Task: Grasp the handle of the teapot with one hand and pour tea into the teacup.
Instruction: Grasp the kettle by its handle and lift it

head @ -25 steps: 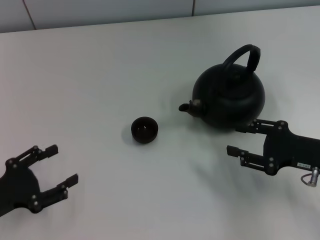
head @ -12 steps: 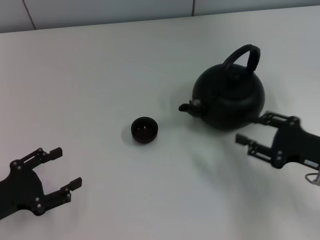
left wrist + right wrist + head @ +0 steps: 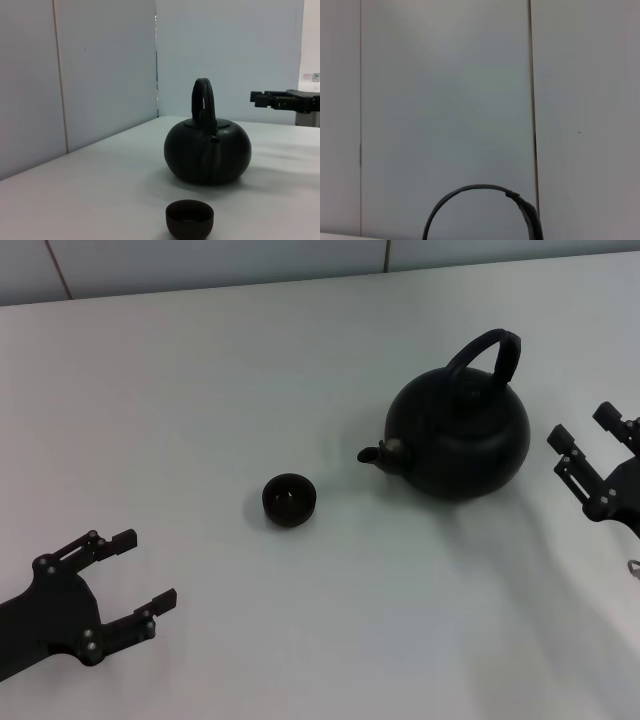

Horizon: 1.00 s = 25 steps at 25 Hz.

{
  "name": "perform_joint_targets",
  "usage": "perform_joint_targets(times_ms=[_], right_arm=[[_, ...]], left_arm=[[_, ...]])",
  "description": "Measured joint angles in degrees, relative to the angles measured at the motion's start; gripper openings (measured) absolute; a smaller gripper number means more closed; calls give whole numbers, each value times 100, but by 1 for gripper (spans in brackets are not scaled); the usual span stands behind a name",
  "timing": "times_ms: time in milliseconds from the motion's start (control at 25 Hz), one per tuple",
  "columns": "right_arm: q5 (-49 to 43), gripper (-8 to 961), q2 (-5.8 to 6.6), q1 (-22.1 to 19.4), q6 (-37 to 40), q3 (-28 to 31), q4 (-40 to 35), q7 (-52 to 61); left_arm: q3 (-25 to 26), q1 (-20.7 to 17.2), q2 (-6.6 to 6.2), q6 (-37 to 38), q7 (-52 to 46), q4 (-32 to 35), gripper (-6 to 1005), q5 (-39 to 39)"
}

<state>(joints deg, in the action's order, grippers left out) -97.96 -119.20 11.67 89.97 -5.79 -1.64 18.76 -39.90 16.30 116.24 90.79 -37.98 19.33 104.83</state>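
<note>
The matte-black teapot stands on the white table at the right, with its short spout pointing left toward the teacup. Its arched handle rises over the lid. The small black teacup sits left of and a little nearer than the spout. My right gripper is open and empty, raised just right of the teapot and apart from it. My left gripper is open and empty at the near left. The left wrist view shows the teapot, teacup and right gripper. The right wrist view shows only the handle's arc.
Pale wall panels run along the table's far edge. Nothing else stands on the table.
My right gripper has lifted and moved right and back, from in front of the teapot to beside it. My left gripper has shifted slightly right. The teapot and teacup have not moved.
</note>
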Motion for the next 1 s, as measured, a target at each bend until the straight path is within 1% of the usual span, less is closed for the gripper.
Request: perform_joint_targets(times_ms=[240,280,320,360,400,440,480,640,680,800,920,960,1000], right_arm=[[6,588,19,81,-43,21,-202,179],[6,588,24,127,-80,23,-303,280],[-22,588,28,250,-197,-7,-578,612],[-22,588,28,250,-197,-7,-578,612],[-170,588,34,419,-331,-101,-957,1070],[-170,588,34,419,-331,-101,-957,1070],[-271,588,38,508,-390,-159,-1134,1273],[-722,588,53,895,-589,-434,-1942,2064],[-722,588,53,895,-589,-434,-1942,2064],[-962,588,75,1149,-887,-695,-2402,2631],[-1005,588,88,1233,-1005,-841,-2555,2760],[-1023,588,101,1262,-1054,-923,-2597,2810],[-1086,588,166,1348,-1212,-1179,-2690,2992]], left_arm=[[9,15,43,-3,-15,0,800,-18],[11,15,58,-4,-15,0,800,-22],[18,15,76,-6,-13,0,800,-26],[28,15,94,-9,-8,0,800,-29],[56,14,127,-11,6,0,800,-35],[56,14,127,-11,6,0,800,-35],[80,13,154,-10,12,0,800,-37],[93,11,172,-4,15,-21,800,-53],[100,8,173,1,16,-31,800,-68],[158,-55,191,125,23,-60,800,-265],[158,-85,201,189,26,-65,800,-319],[159,-96,205,203,26,-68,800,-332],[158,-106,213,221,27,-78,800,-350]])
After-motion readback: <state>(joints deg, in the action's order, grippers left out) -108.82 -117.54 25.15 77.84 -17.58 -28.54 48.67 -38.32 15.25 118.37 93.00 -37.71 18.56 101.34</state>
